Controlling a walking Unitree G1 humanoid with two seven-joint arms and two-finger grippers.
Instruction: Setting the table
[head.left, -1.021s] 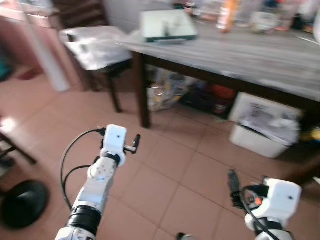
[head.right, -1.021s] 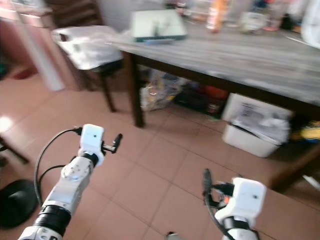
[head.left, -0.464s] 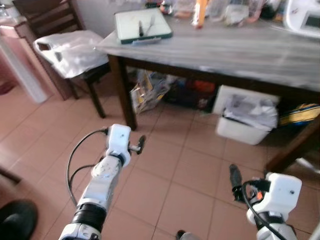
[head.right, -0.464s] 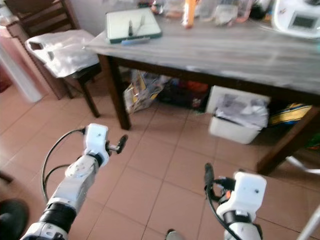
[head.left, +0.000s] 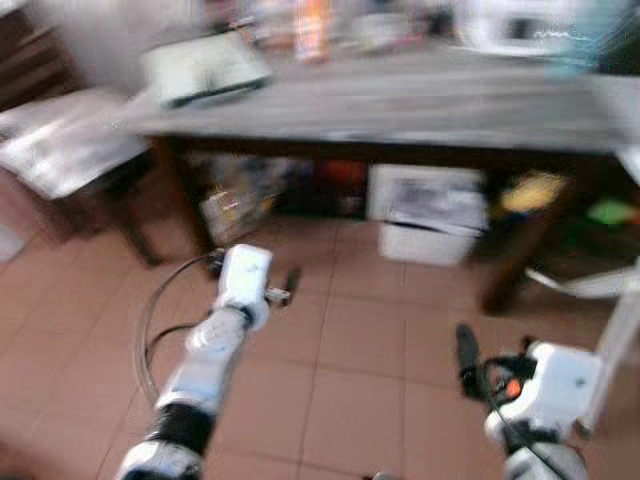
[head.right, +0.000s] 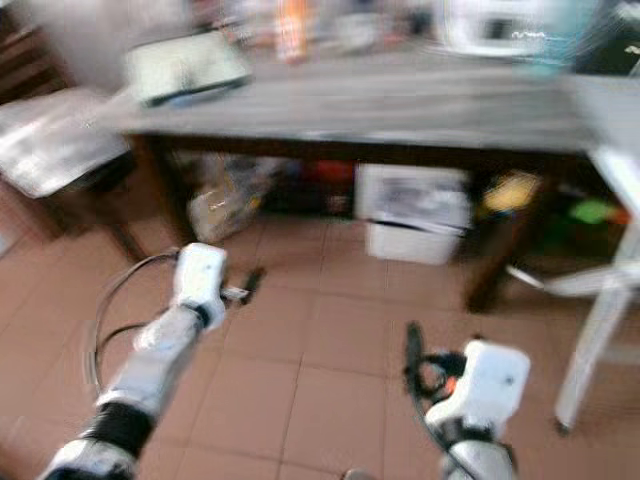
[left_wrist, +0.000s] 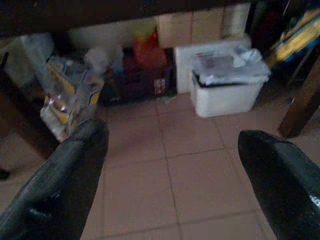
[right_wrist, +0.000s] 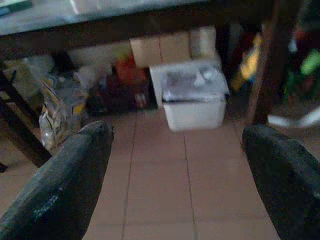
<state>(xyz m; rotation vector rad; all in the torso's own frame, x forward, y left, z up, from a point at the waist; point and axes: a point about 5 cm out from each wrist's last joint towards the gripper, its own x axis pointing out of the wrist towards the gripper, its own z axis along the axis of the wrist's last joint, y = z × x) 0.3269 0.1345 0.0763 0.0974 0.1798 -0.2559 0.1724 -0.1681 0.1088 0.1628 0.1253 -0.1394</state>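
Observation:
A dark-legged table with a grey wooden top (head.left: 400, 100) stands ahead, blurred. On its far left corner lies a pale green tray (head.left: 205, 68); what it holds is too blurred to tell. Bottles and jars (head.left: 310, 15) and a white appliance (head.left: 510, 25) crowd the back edge. My left gripper (left_wrist: 172, 135) is held at about table-top height over the tiled floor, short of the table, open with nothing between its fingers. My right gripper (right_wrist: 177, 134) hangs at the same height to the right, also open and empty.
Under the table sit a white lidded bin (head.left: 430, 215), cardboard boxes (right_wrist: 170, 47) and plastic bags (head.left: 235, 200). A dark chair with a white bag on it (head.left: 60, 150) stands at the left. A white frame leg (head.left: 620, 330) stands at the right. Terracotta tiles (head.left: 350, 400) lie in front.
The camera has swung right and the picture has blurred: table, tray and chair have slid left in view, and the white frame leg has come in. Both arms keep the same pose.

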